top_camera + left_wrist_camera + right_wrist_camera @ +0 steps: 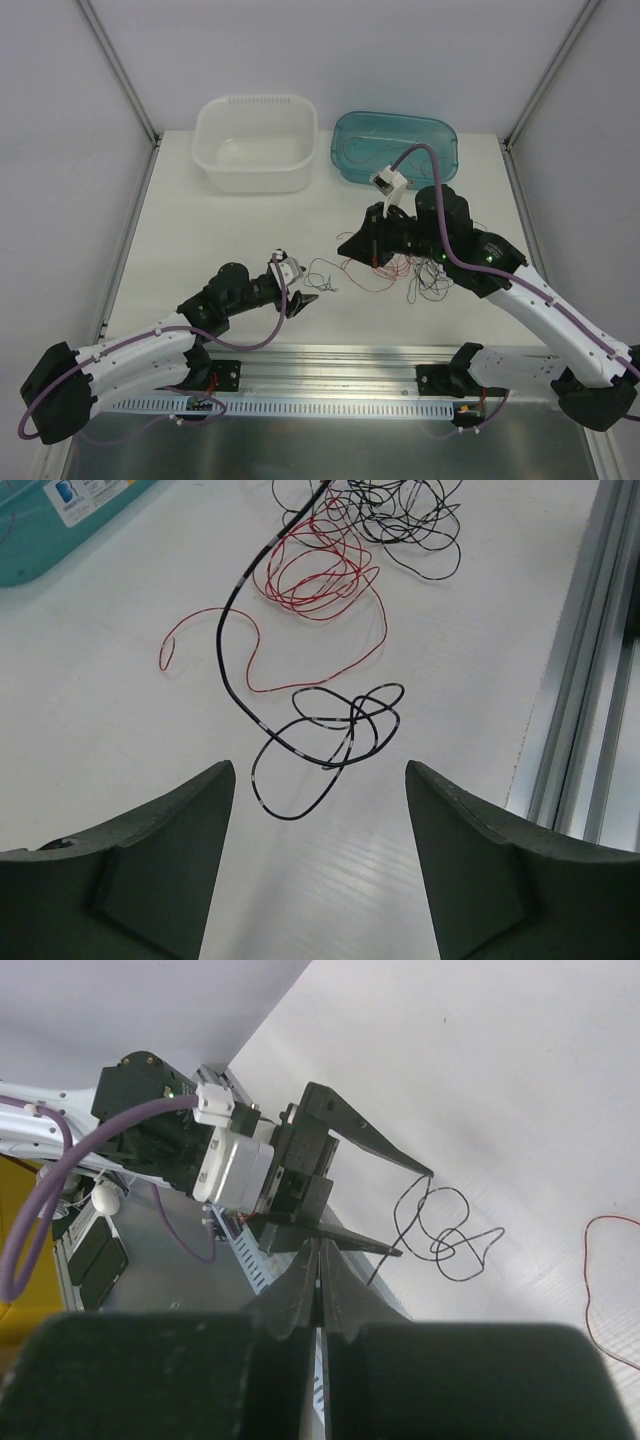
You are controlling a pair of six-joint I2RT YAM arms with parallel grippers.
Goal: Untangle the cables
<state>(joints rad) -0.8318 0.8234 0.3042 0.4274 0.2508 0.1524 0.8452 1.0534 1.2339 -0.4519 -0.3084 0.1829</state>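
Nearest to us, the left pincer (320, 778) hangs low over the white table (240, 215), its jaws wide apart and holding nothing. Just beyond its tips lies the looped end of a black cable (345, 720), which rises away toward the main tangle of cables (400, 270). A red cable (312, 578) coils beside it. Over that tangle sits the right pincer (319, 1260), pressed fully closed; we cannot tell whether it pinches a strand. Farther back stand a white tub (255, 140) and a teal bin (392, 148). We judge one black strand is being drawn free; next, the left pincer should close on its loop alone.
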